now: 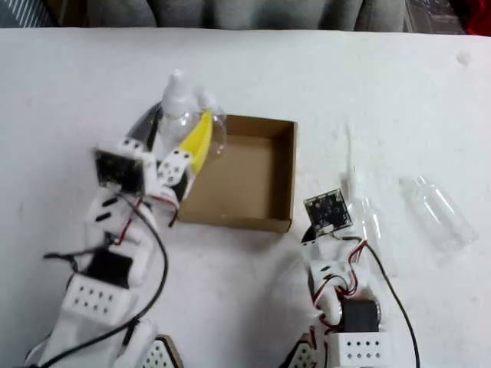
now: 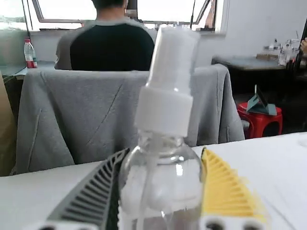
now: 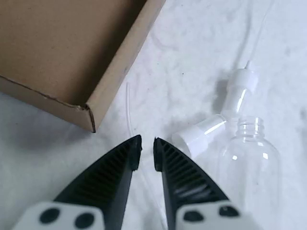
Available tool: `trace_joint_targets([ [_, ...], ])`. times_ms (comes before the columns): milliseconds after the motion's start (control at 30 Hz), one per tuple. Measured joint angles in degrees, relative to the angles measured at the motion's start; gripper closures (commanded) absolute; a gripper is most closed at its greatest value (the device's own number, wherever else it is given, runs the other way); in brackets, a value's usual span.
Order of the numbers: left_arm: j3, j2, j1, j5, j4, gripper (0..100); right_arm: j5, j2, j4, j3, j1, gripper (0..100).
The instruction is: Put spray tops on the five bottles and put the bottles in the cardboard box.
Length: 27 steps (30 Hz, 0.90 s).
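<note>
**Left of the box: capped bottle clamped in left arm; right arm's jaws nearly closed over the table**

Beside the far left corner of the cardboard box [image 1: 290, 178], the left gripper [image 2: 163, 152] grips a clear bottle [image 2: 160, 191]. The grey finger [image 2: 91, 196] presses one side of the body and the yellow finger [image 2: 225, 191] presses the other. A white spray top [image 2: 168, 96] sits on this bottle's neck. In the left wrist view the bottle stands upright between the fingers. From the high view I cannot tell whether its base rests on the table [image 1: 253, 69] or is lifted. A clear bottle with a white top stands in the box's far left corner; the rest of the box interior shows bare brown cardboard.

Right of the box, the right gripper [image 3: 146, 152] hangs above the table just off the near right corner of the box. Its two black jaws are almost together with a thin slit between the tips. I see nothing clamped between them.

Near the right gripper lies a third bottle [image 3: 249, 163], clear, with its threaded neck uncapped. Just beside that neck lie loose white spray tops [image 3: 239, 88]. There are two, each with a nozzle and a collar, and they touch each other. One thin tube [image 3: 128, 108] runs from the right gripper's tips toward the box wall.

Farther right, well apart from the box, a fourth bottle [image 1: 441, 211] lies on its side on the table.
</note>
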Motion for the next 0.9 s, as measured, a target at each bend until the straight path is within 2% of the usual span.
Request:
trace_joint_targets([
  [333,1.49,11.87,0.0,0.0,-16.35,98,0.0,0.0,0.0,0.0,0.0,98.4],
  [900,1.49,44.04,0.0,0.0,-40.88,98,0.0,0.0,0.0,0.53,0.0,98.4],
])
